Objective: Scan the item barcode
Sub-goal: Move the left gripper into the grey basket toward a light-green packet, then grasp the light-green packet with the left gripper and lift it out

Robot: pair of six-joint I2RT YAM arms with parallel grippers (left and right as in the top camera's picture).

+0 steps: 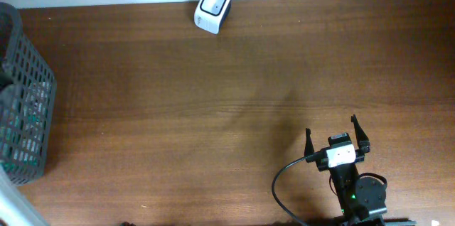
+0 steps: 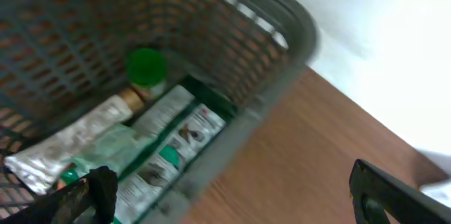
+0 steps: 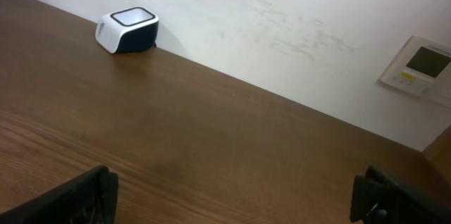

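Note:
The white barcode scanner (image 1: pixel 212 8) with a dark window stands at the table's far edge, also seen in the right wrist view (image 3: pixel 127 29). Several items lie in the grey mesh basket (image 2: pixel 282 13): a white-and-green box (image 2: pixel 176 136), a silvery tube (image 2: pixel 70 139) and a green-capped bottle (image 2: pixel 146 65). No barcode shows. My left gripper (image 2: pixel 232 203) hangs open above the basket's wall, one finger over the items and the other over the table. My right gripper (image 1: pixel 337 137) is open and empty over the table's near right part.
The basket (image 1: pixel 28 112) stands at the table's left edge. A wall runs behind the table, with a white panel (image 3: pixel 419 65) on it at the right. A black cable (image 1: pixel 281 187) loops beside the right arm.

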